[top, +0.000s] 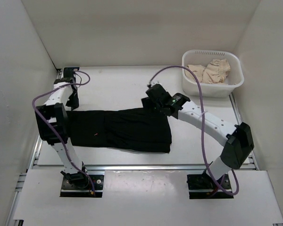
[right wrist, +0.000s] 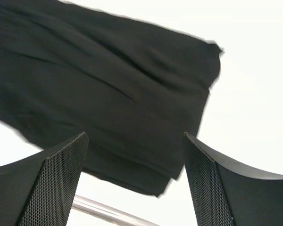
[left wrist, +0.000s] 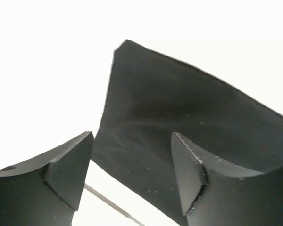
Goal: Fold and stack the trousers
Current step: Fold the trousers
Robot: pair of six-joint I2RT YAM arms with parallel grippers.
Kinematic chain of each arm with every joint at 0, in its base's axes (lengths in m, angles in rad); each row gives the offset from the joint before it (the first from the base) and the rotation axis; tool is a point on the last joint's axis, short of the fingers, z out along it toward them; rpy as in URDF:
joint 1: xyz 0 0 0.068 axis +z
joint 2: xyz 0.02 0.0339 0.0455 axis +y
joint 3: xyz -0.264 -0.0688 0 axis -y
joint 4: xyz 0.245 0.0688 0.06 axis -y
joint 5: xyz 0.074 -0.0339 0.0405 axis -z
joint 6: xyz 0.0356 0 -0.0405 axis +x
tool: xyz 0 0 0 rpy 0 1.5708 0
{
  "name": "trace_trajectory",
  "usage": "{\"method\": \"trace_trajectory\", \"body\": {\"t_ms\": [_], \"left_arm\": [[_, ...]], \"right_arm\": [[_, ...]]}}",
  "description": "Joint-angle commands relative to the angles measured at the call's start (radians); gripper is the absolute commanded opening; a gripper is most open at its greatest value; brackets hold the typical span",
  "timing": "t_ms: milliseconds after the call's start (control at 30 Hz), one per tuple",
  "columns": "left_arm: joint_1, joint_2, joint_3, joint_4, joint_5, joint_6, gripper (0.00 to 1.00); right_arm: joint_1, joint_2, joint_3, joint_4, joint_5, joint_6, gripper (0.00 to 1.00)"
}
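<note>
The black trousers [top: 122, 129] lie folded in a long flat band across the middle of the table, their wider end to the right. My left gripper [top: 74, 100] hovers at the band's far left corner. In the left wrist view that left gripper [left wrist: 132, 141] is open, with the trousers [left wrist: 179, 103] lying below and nothing between the fingers. My right gripper [top: 147, 102] is over the far edge near the right end. In its own view the right gripper [right wrist: 136, 141] is open above a layered corner of the trousers [right wrist: 108, 84].
A white basket [top: 212, 88] holding beige cloth garments [top: 211, 71] stands at the back right corner. White walls close in the table on three sides. A metal rail [top: 146, 165] runs along the near edge.
</note>
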Motion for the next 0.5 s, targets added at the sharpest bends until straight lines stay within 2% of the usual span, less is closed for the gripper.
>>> {"method": "trace_trajectory", "body": {"t_ms": [0,100,233,267,367,467], "left_arm": [[-0.003,-0.184,0.085,-0.022,-0.043,-0.012,0.80],[-0.047,-0.260,0.114,-0.104,0.042,-0.012,0.83],[-0.171,-0.281,0.108,-0.256,0.288,-0.012,0.84],[-0.198,-0.281,0.072,-0.270,0.370,-0.012,0.84],[-0.277,-0.249,0.006,-0.270,0.477,-0.012,0.83],[-0.297,-0.190,-0.050,-0.258,0.535,-0.012,0.81]], "right_arm": [[-0.082,-0.014,-0.145,-0.017,-0.078,0.128,0.84],[-0.181,-0.063,-0.289,0.048,-0.186,0.168,0.87],[-0.319,-0.085,-0.438,0.166,-0.366,0.203,0.93],[-0.343,-0.085,-0.467,0.200,-0.409,0.214,0.95],[-0.408,-0.021,-0.550,0.344,-0.553,0.223,0.96],[-0.417,0.050,-0.550,0.397,-0.578,0.202,0.96]]}}
